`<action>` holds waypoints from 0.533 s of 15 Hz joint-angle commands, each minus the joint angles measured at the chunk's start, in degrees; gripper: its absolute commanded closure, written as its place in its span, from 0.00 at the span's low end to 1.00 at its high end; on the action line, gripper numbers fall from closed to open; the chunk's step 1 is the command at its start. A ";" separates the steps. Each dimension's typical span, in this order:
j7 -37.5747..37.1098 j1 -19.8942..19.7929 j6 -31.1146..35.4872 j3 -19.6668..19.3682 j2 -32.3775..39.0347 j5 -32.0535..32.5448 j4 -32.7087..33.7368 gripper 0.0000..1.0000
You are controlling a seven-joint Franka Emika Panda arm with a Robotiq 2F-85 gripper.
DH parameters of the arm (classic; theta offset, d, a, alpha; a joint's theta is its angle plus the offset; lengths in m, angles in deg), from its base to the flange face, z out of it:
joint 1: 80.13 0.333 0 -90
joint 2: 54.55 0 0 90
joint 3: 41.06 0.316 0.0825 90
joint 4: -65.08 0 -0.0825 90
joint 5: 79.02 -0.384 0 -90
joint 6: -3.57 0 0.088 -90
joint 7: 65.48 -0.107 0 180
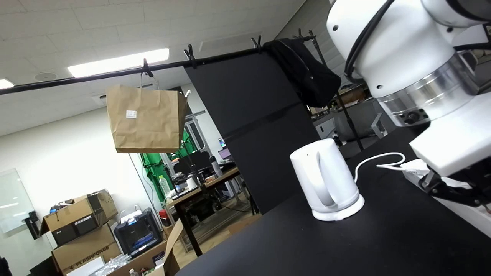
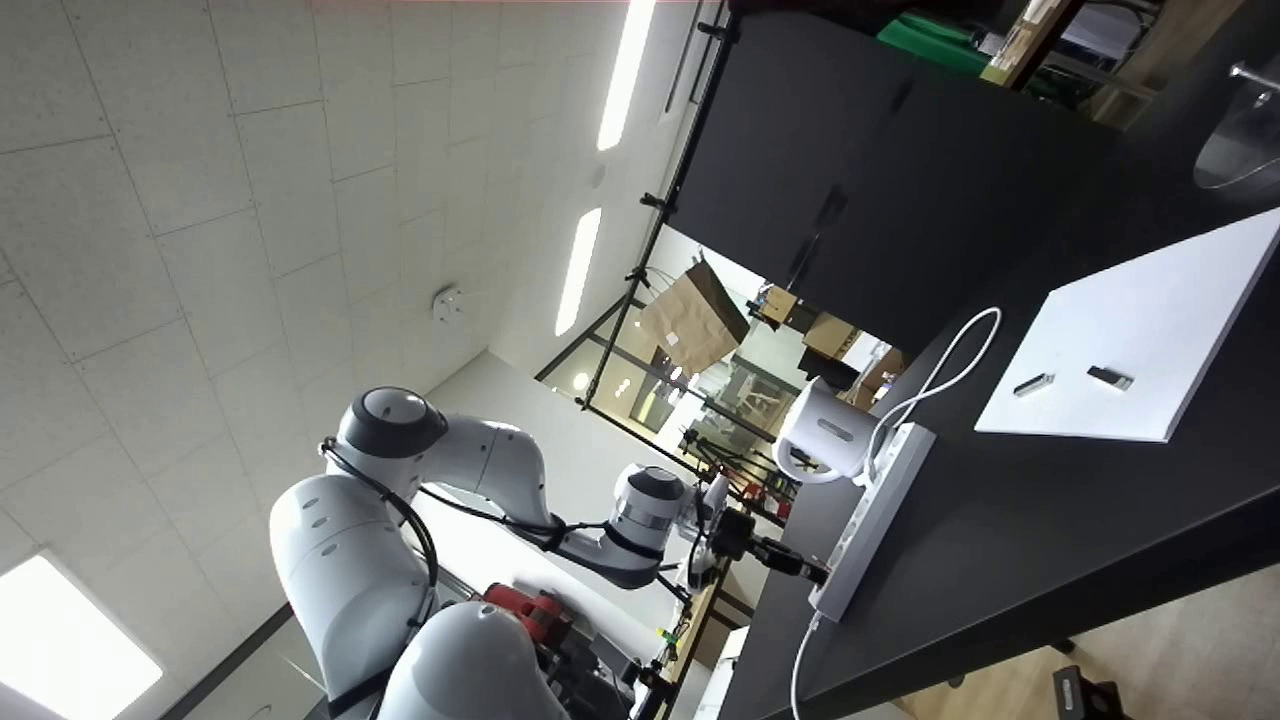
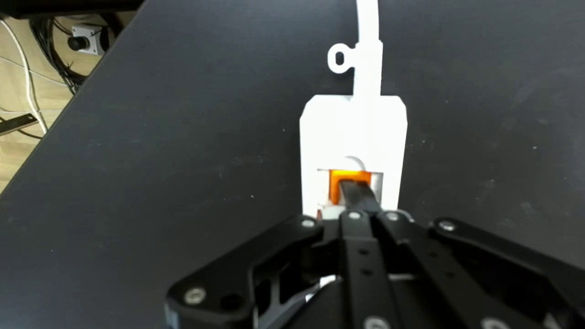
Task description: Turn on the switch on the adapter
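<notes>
The adapter is a long white power strip that lies on the black table in both exterior views (image 1: 470, 215) (image 2: 890, 505). In the wrist view, the cord end of the adapter (image 3: 352, 130) points away from me. Its orange switch (image 3: 335, 183) looks bright, and the fingers cover part of it. My gripper (image 3: 355, 185) is shut with nothing between its fingertips. The tips are over the switch and look to be at its surface; I cannot tell how hard they touch. In an exterior view, the gripper (image 2: 820, 572) reaches down to the cord end of the adapter.
A white kettle (image 1: 326, 180) stands beside the strip's far end, and its cord (image 1: 383, 155) loops to a plug there. A white board (image 2: 1120, 340) with two small dark pieces lies on the table. The table's edge (image 3: 68, 107) shows at left in the wrist view.
</notes>
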 commanded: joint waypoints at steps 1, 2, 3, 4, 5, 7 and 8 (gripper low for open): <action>0.36 -2.12 4.57 0.17 2.06 -3.82 -2.23 1.00; 0.99 -2.70 5.42 0.27 2.06 -5.32 -2.69 1.00; 1.39 -3.09 6.49 0.16 2.05 -6.64 -3.18 1.00; 2.15 -3.57 7.23 0.30 2.08 -8.27 -3.58 1.00; 2.71 -3.87 7.84 0.31 2.03 -9.55 -3.96 1.00; 3.92 -4.27 9.22 0.31 1.69 -11.94 -4.84 1.00; 4.41 -4.31 9.84 0.25 1.42 -12.75 -5.39 1.00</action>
